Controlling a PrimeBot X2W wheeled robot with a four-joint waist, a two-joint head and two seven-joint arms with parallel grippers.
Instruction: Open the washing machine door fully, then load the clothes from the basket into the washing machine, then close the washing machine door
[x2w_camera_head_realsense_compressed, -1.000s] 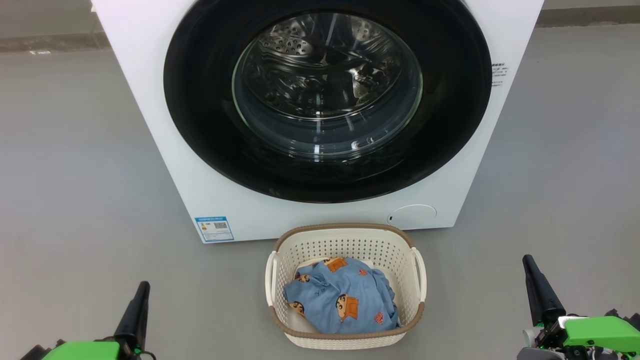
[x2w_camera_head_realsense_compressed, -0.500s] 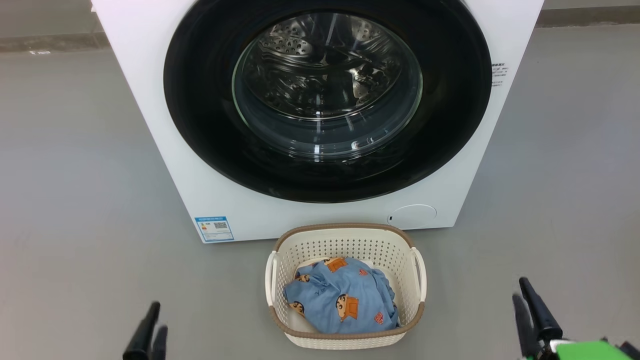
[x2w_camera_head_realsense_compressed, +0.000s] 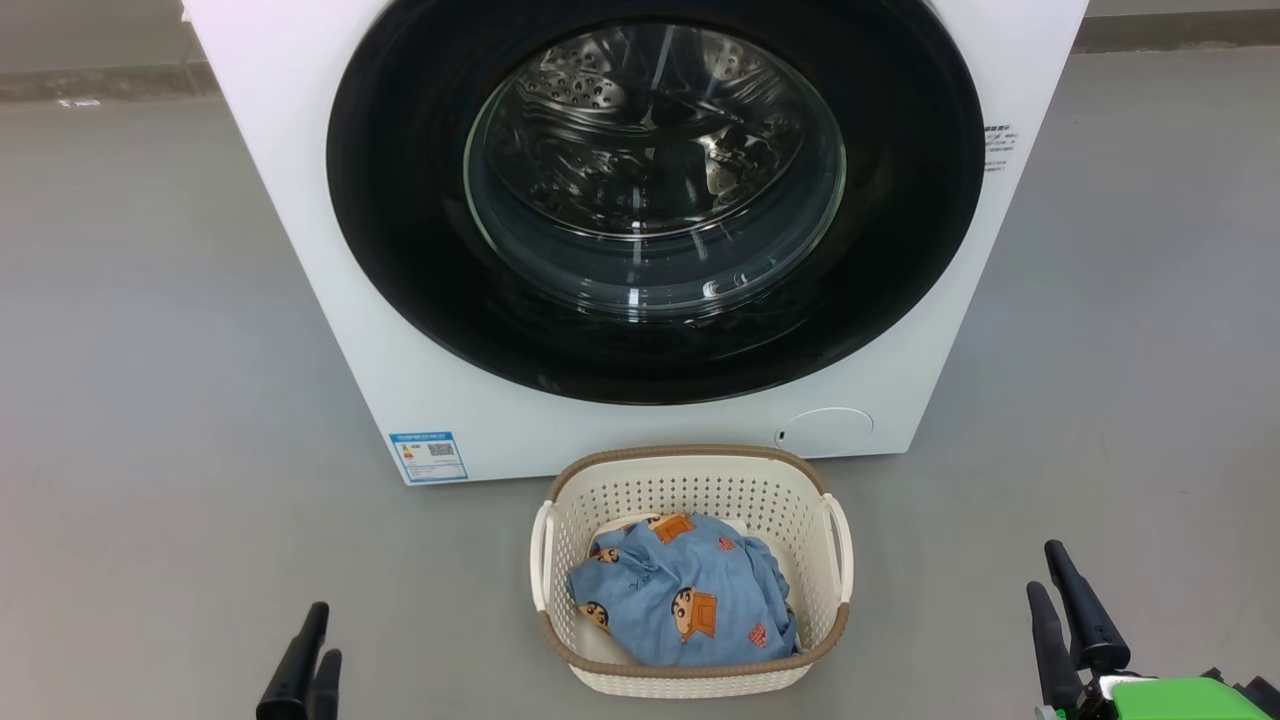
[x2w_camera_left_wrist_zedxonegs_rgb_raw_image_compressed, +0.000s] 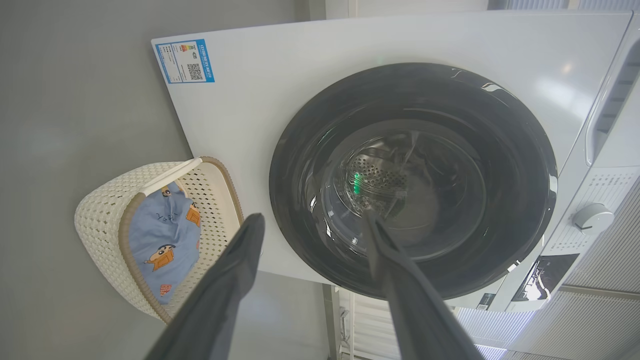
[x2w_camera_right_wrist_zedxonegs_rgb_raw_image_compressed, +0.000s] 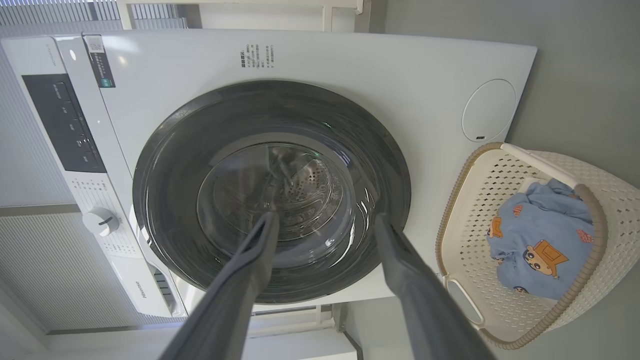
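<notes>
The white washing machine (x2w_camera_head_realsense_compressed: 300, 200) stands ahead with its round black washing machine door (x2w_camera_head_realsense_compressed: 400, 250) shut flat against the front. On the floor just before it sits the cream basket (x2w_camera_head_realsense_compressed: 690, 480), holding the light-blue printed clothes (x2w_camera_head_realsense_compressed: 685, 590). My left gripper (x2w_camera_head_realsense_compressed: 324, 632) is low at the left, open and empty, well clear of the basket. My right gripper (x2w_camera_head_realsense_compressed: 1043, 568) is low at the right, also open and empty. The left wrist view has my left gripper (x2w_camera_left_wrist_zedxonegs_rgb_raw_image_compressed: 314, 216) spread before the door (x2w_camera_left_wrist_zedxonegs_rgb_raw_image_compressed: 500, 150) with the basket (x2w_camera_left_wrist_zedxonegs_rgb_raw_image_compressed: 100, 210) beside it. The right wrist view has my right gripper (x2w_camera_right_wrist_zedxonegs_rgb_raw_image_compressed: 325, 216) likewise spread.
Bare grey floor (x2w_camera_head_realsense_compressed: 150, 400) lies on both sides of the machine and basket. A round white cap (x2w_camera_head_realsense_compressed: 825, 430) and a blue label sticker (x2w_camera_head_realsense_compressed: 428, 456) sit low on the machine's front. The control panel with a white knob (x2w_camera_right_wrist_zedxonegs_rgb_raw_image_compressed: 100, 222) is at the machine's top.
Both grippers went from shut to open. Both have sunk lower in the head view, and the left arm's green part has dropped out of it. Machine, door and basket are unmoved.
</notes>
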